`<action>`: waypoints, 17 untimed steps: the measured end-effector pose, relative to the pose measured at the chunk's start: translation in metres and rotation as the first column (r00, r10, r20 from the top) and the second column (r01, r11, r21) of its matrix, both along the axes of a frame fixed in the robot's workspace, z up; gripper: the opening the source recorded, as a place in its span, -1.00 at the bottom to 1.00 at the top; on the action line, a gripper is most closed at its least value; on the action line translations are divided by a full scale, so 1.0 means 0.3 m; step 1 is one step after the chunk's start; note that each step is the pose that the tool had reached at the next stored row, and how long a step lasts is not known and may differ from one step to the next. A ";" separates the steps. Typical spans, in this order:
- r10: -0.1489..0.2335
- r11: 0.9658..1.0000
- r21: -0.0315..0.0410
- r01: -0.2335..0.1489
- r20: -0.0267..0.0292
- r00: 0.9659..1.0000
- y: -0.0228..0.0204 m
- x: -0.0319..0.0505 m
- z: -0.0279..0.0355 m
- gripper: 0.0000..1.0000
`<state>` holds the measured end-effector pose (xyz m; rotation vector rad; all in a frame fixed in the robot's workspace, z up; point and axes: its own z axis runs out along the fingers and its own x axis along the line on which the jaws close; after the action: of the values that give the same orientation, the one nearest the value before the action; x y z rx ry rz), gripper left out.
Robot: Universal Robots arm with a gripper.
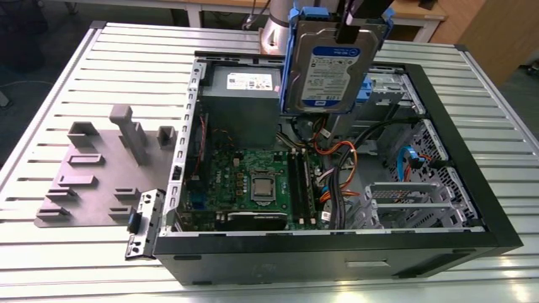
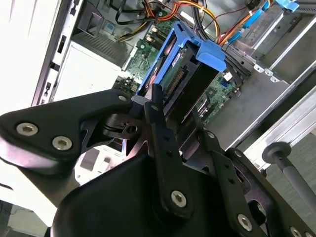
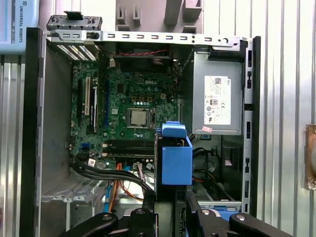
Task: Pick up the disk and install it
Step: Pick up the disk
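Open desktop computer case [image 1: 337,259] lying on its side on a slatted metal table [image 1: 50,76], seen in the exterior view. The gripper [image 1: 348,30] is closed on the upper end of the disk [image 1: 324,72], its two black fingers [image 2: 157,111] pressed against opposite faces of the blue carrier. The disk hangs upright, clear of the case, over the far part of its interior, with the white-and-blue label turned toward the exterior camera. In the first wrist view the blue end tab of the disk [image 3: 174,158] points down into the case, above the cables beside the motherboard [image 3: 128,108]. The power-supply box [image 1: 240,95] with its white sticker sits in the far corner of the case, on the exterior view's left of the hanging disk. A grey metal drive cage [image 1: 404,202] occupies the near corner on the exterior view's right. A grey fixture plate [image 1: 101,170] with upright blocks lies on the table, on the exterior view's left of the case.
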<state>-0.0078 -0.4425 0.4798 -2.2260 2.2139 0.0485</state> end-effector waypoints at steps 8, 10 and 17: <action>0.000 1.000 0.000 0.000 0.000 1.000 -0.027 0.000 -0.001 -0.30; 0.000 1.000 0.000 0.000 0.000 1.000 -0.034 0.000 -0.002 -0.30; 0.000 1.000 0.000 0.000 0.000 1.000 -0.057 0.000 -0.003 -0.30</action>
<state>-0.0078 -0.4597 0.4789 -2.2260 2.2139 0.0484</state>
